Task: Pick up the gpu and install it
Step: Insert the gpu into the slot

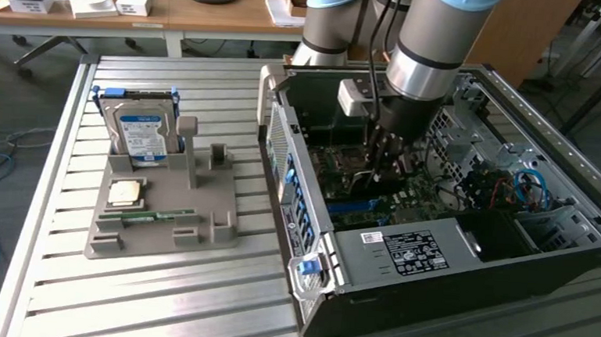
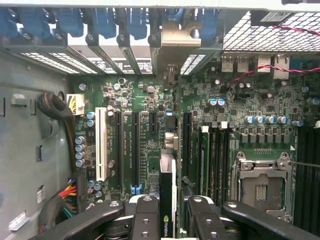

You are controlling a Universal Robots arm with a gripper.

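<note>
A slatted metal counter was set before wooden desks. The gpu was gripped edge-on between the half-closed jaws, inside the open case.

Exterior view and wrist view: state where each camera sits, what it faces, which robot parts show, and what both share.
Exterior view: off the arm, raised, looking down on the open computer case and grey parts holder; the arm and hand show.
Wrist view: on the wrist, looking past the hand at the motherboard; its fingers show, shut on the gpu.
Shared: the case interior, motherboard and hand.
</note>
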